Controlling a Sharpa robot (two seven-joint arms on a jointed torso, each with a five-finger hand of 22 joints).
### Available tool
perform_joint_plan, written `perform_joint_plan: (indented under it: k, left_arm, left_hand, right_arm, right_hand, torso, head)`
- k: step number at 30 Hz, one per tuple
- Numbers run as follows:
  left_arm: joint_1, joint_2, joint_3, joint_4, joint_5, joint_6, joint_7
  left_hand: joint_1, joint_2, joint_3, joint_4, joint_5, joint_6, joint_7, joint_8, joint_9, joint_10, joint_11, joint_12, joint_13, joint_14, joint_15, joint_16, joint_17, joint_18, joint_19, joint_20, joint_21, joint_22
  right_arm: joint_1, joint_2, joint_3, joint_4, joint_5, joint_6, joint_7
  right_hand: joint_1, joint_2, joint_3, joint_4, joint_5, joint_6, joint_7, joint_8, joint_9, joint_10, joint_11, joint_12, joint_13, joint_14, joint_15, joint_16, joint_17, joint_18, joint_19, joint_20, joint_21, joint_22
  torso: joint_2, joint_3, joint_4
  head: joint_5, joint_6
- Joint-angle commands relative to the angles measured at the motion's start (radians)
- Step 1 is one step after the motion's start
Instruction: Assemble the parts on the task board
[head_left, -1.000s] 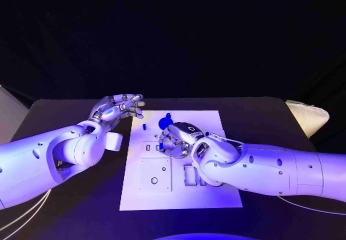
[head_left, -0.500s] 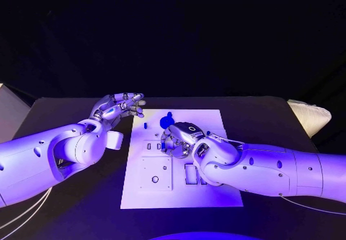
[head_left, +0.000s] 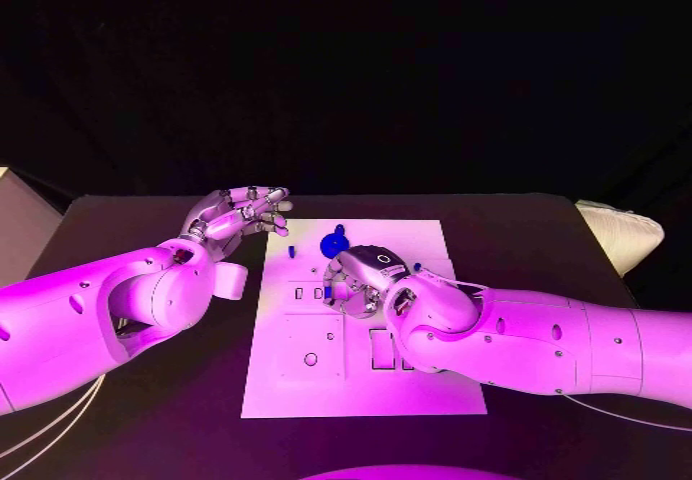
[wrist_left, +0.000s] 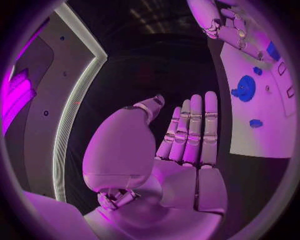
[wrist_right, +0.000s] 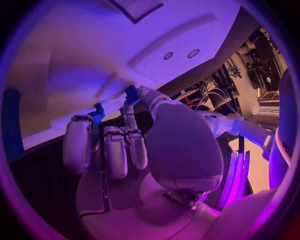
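The white task board lies in the middle of the black table. A round blue part sits near the board's far edge, also seen as the round blue part, with a small blue part near it. My right hand hovers low over the board's upper middle with its fingers curled. It pinches a small blue part between thumb and fingertip, close to the board's surface. My left hand is raised beside the board's far left corner, its fingers straight, apart and holding nothing.
The board has rectangular recesses and slots and a square plate with holes on its near half, beneath my right forearm. A pale cushion-like object lies at the table's right edge.
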Motion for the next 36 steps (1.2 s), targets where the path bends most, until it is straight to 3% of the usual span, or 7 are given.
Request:
perform_joint_plan:
  k: [1,13,31,36]
  left_arm:
    - [0.0,0.001,0.001,0.002,-0.004,0.017,0.005]
    - [0.0,0.001,0.001,0.001,-0.004,0.018,0.004]
    - [0.0,0.002,0.001,0.0,-0.004,0.02,0.002]
    - [0.0,0.001,0.001,0.0,-0.004,0.019,0.002]
  left_hand:
    - [-0.009,-0.003,0.004,0.0,0.003,0.008,0.003,0.003,0.002,-0.008,0.002,0.003,-0.001,-0.001,-0.002,0.005,0.001,0.013,-0.002,-0.006,0.004,0.001]
    - [-0.009,-0.003,0.004,0.0,0.003,0.008,0.004,0.003,0.002,-0.01,0.002,0.002,-0.001,-0.002,-0.002,0.006,0.001,0.013,-0.002,-0.006,0.004,0.002]
    - [-0.009,-0.002,0.005,0.0,0.002,0.008,0.004,0.004,0.002,-0.014,0.003,0.003,-0.001,-0.003,-0.001,0.008,0.001,0.013,-0.003,-0.006,0.005,0.002]
    - [-0.009,-0.002,0.005,0.0,0.002,0.008,0.004,0.004,0.002,-0.014,0.003,0.003,-0.001,-0.003,-0.001,0.008,0.001,0.013,-0.003,-0.006,0.005,0.002]
  right_arm:
    - [-0.003,0.001,-0.001,-0.002,-0.021,0.014,-0.01]
    - [-0.004,0.004,-0.001,-0.005,-0.021,0.011,-0.008]
    - [-0.004,0.006,-0.001,-0.01,-0.01,-0.001,0.009]
    - [-0.004,0.005,-0.001,-0.008,-0.009,-0.008,0.011]
  right_hand:
    - [-0.016,-0.001,-0.002,0.006,0.001,-0.005,-0.004,0.005,-0.001,0.104,-0.004,0.003,0.263,0.104,-0.004,0.004,0.263,-0.016,-0.001,-0.002,-0.005,0.001]
    - [-0.023,-0.006,-0.007,0.011,0.0,-0.011,-0.002,0.004,-0.002,0.104,-0.002,0.003,0.263,0.104,-0.003,0.004,0.263,-0.015,-0.002,-0.002,-0.009,-0.002]
    - [-0.026,-0.026,-0.048,0.029,-0.011,-0.077,0.024,-0.026,-0.02,0.091,0.02,-0.013,0.25,0.104,0.015,0.004,0.263,-0.012,-0.009,0.012,-0.033,-0.016]
    - [-0.021,-0.025,-0.075,0.042,-0.044,-0.094,0.031,-0.037,-0.027,0.076,0.027,-0.031,0.235,0.104,0.022,0.004,0.263,-0.011,-0.01,0.019,-0.041,-0.02]
  torso:
    - [0.0,-0.0008,-0.0004]
    - [0.0,0.0002,-0.0001]
    - [0.0,0.0005,-0.0003]
    - [0.0,0.0007,-0.0002]
  head:
    - [0.0,0.0]
    - [0.001,0.0]
    - [0.0,-0.001]
    - [0.001,-0.002]
